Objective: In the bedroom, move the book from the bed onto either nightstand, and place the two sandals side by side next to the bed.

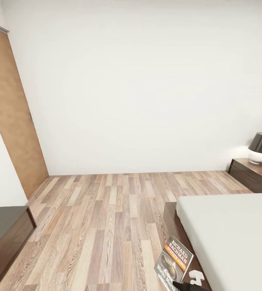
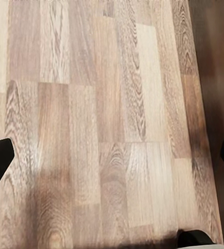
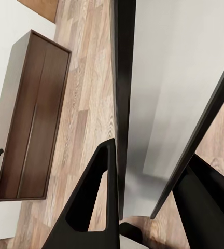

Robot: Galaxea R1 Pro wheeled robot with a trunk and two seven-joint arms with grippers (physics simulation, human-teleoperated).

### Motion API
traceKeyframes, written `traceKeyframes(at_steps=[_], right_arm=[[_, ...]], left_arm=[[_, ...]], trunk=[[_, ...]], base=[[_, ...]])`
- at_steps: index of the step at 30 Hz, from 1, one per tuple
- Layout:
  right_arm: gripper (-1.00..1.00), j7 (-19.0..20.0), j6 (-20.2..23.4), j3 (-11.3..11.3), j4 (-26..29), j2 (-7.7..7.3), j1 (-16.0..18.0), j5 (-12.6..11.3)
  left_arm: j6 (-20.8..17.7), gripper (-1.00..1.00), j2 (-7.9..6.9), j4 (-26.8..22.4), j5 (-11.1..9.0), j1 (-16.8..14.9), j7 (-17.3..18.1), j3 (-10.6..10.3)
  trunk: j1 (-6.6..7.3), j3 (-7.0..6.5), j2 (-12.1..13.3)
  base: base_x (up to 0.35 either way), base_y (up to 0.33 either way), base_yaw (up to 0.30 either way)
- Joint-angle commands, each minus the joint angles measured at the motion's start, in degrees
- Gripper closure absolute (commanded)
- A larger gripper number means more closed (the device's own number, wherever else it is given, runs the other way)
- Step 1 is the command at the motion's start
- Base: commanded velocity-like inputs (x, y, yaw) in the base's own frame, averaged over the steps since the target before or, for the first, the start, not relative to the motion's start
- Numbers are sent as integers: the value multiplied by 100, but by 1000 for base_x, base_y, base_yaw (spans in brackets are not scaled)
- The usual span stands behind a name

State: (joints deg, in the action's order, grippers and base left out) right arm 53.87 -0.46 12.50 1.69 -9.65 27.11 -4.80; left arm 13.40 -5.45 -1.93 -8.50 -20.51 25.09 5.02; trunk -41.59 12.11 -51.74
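At far left a wooden door (image 1: 13, 109) is standing against the white wall, a dark cabinet (image 1: 3, 230) is sitting below it, and the left gripper (image 2: 112, 158) is hanging wide open and empty over the plank floor (image 1: 106, 218). Further right, the right gripper (image 3: 143, 205) is pinching the book (image 1: 173, 262) by its lower edge, holding it tilted over the floor just beside the bed (image 1: 232, 234) – not yet on any surface. The nightstand (image 1: 254, 173) is waiting well apart at far right, with a lamp (image 1: 261, 147) taking up part of its top. The risk appears to be twofold – the thick book slipping from so narrow a grip during the drive, or knocking the lamp on arrival
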Motion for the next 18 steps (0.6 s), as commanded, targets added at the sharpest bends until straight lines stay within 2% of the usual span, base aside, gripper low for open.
traceKeyframes(at_steps=[1,14,18], right_arm=[[100,27,2,-29,-7,-2,5,-56],[100,24,2,-29,-11,-2,5,-56],[100,19,1,-29,-11,5,5,-56]], left_arm=[[-3,-100,0,10,-16,-5,40,43],[-4,-100,0,11,-12,-5,40,43],[-4,-100,-6,11,-12,-5,40,50]], trunk=[[-1,8,-6],[-1,8,-6],[-1,8,-6]], base=[[0,0,0],[4,0,0],[214,0,0]])
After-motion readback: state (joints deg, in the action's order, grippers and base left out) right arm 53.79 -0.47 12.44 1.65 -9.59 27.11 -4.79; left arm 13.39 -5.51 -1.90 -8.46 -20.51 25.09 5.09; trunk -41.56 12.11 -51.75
